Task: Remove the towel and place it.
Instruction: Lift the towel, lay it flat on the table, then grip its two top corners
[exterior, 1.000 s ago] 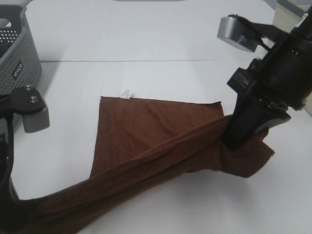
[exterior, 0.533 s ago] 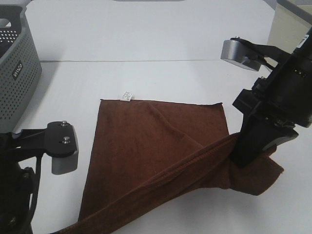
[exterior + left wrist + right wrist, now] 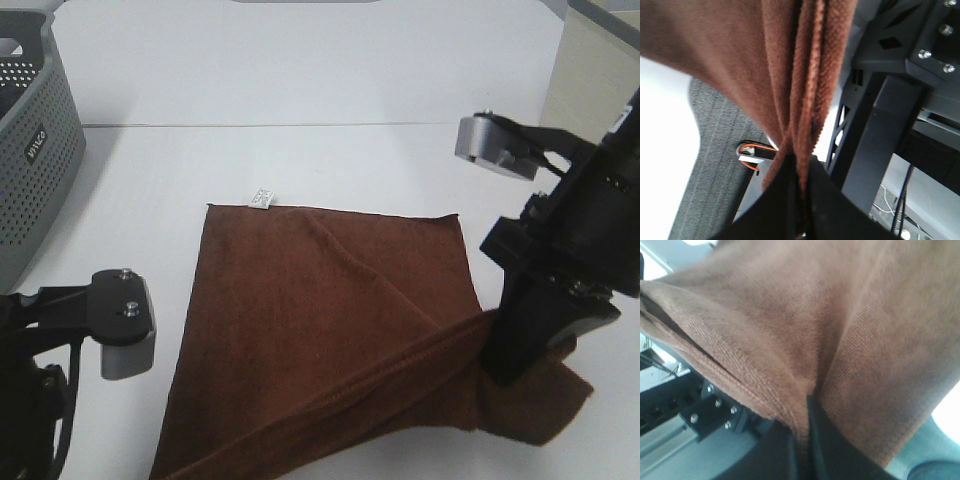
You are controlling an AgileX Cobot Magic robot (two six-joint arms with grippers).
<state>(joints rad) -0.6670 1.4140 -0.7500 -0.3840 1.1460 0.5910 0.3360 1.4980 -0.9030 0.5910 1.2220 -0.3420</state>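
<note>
Over the last second both arms have drawn back toward the bottom of the frame, dragging the towel [image 3: 320, 320] with them. Where only a triangle lay flat before, most of it is now spread on the tabletop [image 3: 300, 80] in the centre. Its near edge is still lifted in a ridge running from lower left to lower right.

The left jaws are clenched on that bunched hem, as the left wrist view shows close up. The right jaws pinch its other end, below the right arm [image 3: 570, 250]. I'd say the laying-out is nearly done, with little left but lowering and letting go.

I count one towel, one white tag [image 3: 262, 196] at its upper left corner, one grey basket [image 3: 30, 150] at the left edge, and two arms, the left arm [image 3: 40, 400] at lower left.
</note>
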